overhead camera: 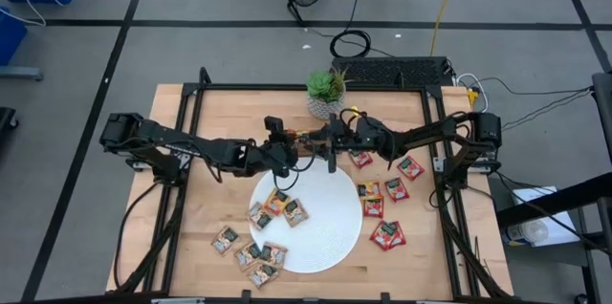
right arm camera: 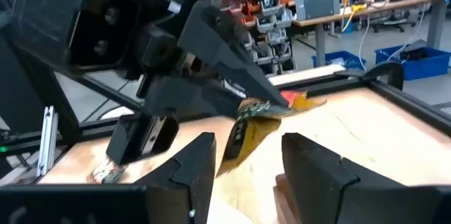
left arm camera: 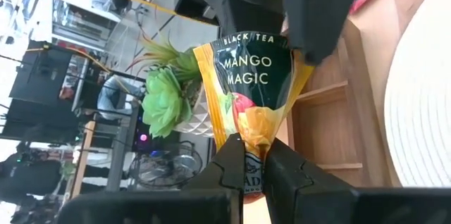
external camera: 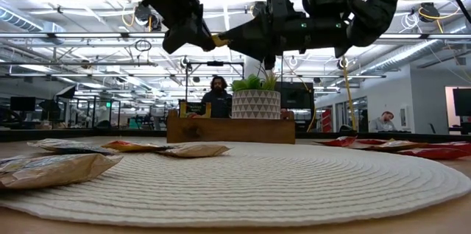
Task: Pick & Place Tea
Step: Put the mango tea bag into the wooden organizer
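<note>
**Sachet held between both arms, above the tray**

Over the far edge of the plate, the left gripper pinches one orange sachet by its end, long axis pointing toward the right gripper, whose parted fingers flank its free end.

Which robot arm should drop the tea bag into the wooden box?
Probably the left. Its gripper is already pinching the orange tea bag right above the wooden box. The right gripper sits beside the bag with its fingers apart, holding nothing.
</note>
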